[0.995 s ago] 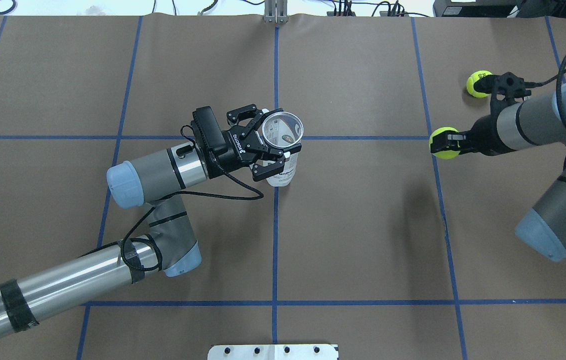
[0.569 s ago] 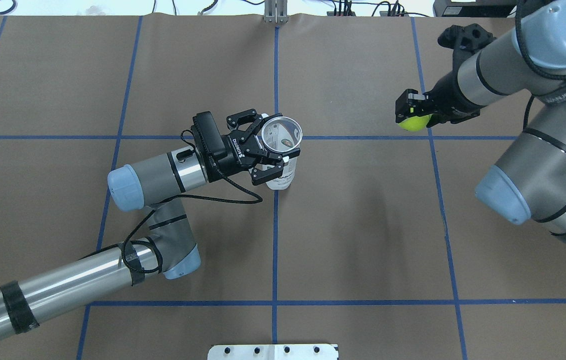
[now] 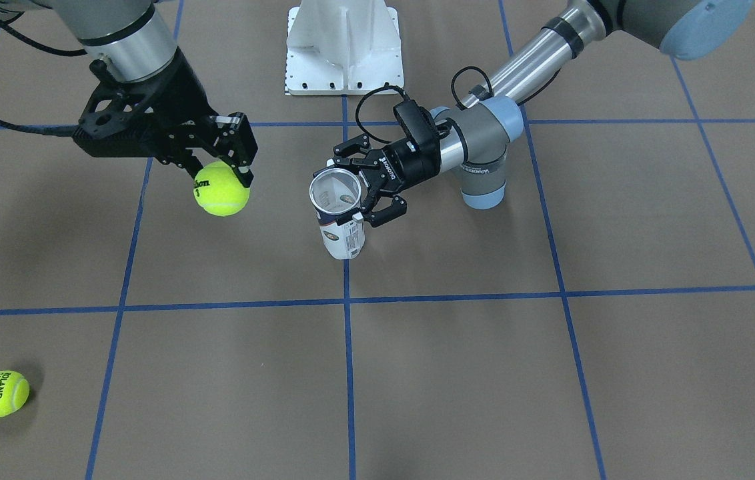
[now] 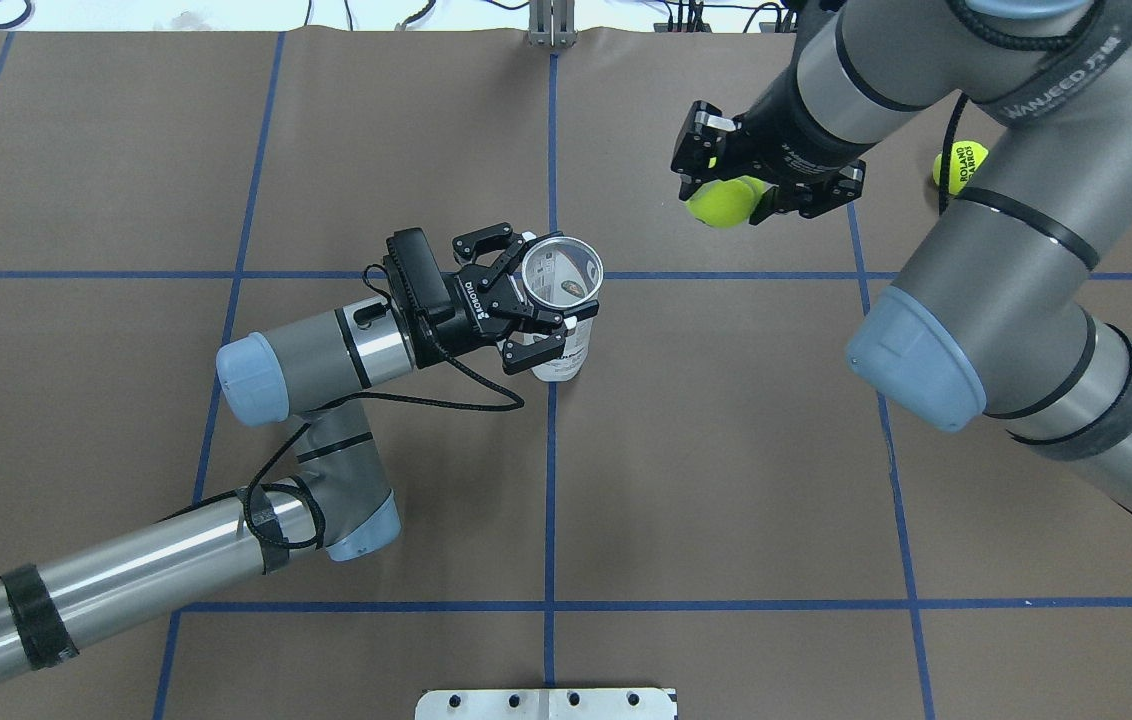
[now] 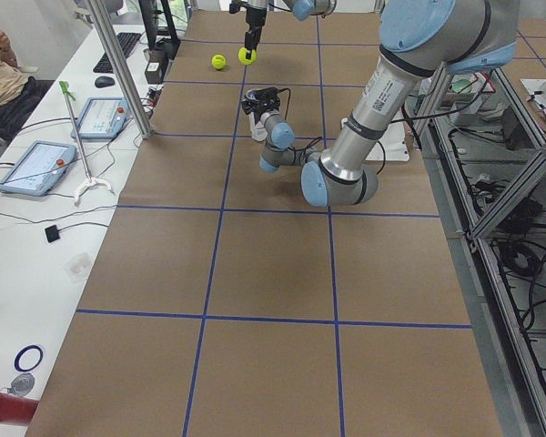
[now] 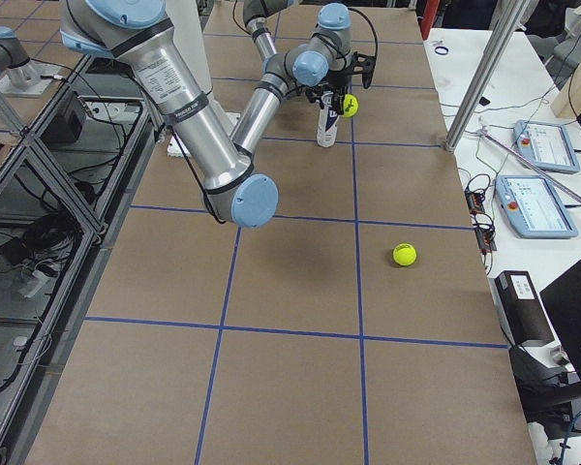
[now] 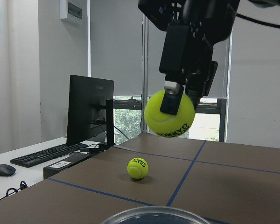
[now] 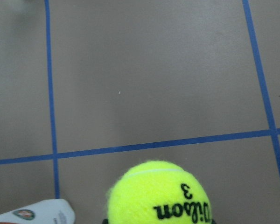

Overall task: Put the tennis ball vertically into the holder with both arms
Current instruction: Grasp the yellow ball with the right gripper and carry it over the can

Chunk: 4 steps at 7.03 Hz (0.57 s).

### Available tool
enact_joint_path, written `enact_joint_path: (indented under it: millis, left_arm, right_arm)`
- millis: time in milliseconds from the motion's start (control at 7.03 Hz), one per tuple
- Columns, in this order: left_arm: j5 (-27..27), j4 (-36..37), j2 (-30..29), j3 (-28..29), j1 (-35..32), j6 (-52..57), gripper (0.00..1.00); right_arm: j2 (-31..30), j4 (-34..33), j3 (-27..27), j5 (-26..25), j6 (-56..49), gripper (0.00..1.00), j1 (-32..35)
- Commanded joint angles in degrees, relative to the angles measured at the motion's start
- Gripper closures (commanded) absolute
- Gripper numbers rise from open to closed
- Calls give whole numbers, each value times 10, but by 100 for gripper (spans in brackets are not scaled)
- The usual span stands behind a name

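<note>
The holder [image 4: 562, 300] [image 3: 340, 217] stands upright at the table's centre, its open silver rim up; its rim [image 7: 158, 215] edges the left wrist view's bottom. My left gripper [image 4: 538, 305] [image 3: 359, 193] is shut on the holder just below the rim. My right gripper [image 4: 731, 190] [image 3: 221, 180] hangs in the air, shut on a yellow tennis ball [image 4: 721, 203] [image 3: 221, 190] [image 7: 169, 115] [image 8: 159, 193]. It is off to the holder's far right in the overhead view, not above the opening.
A second tennis ball [image 4: 961, 165] [image 3: 0, 393] [image 6: 404, 254] [image 7: 137, 168] lies on the brown table at the far right. The white pedestal base [image 3: 343, 47] stands on the robot's side. Blue tape lines cross the tabletop. Tablets [image 5: 35, 166] lie on a side desk.
My right arm has lifted the tennis ball off the table and swung it left toward the holder. The left gripper and holder have stayed in place.
</note>
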Motion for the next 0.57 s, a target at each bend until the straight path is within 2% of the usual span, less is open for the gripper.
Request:
enact_joint_path:
  millis: [0,142,427]
  left_arm:
    - [0,-5,0,2,2,0,15]
    - [0,-7,0,2,2,0,15]
    - [0,-8,0,1,3,0,15]
  right_arm:
    - [75,-56,-7,-28,55,47,-38]
    - [102,-82,-20,-50,56,35,-57]
    - [119,-86,-49,-97,56,20,-94]
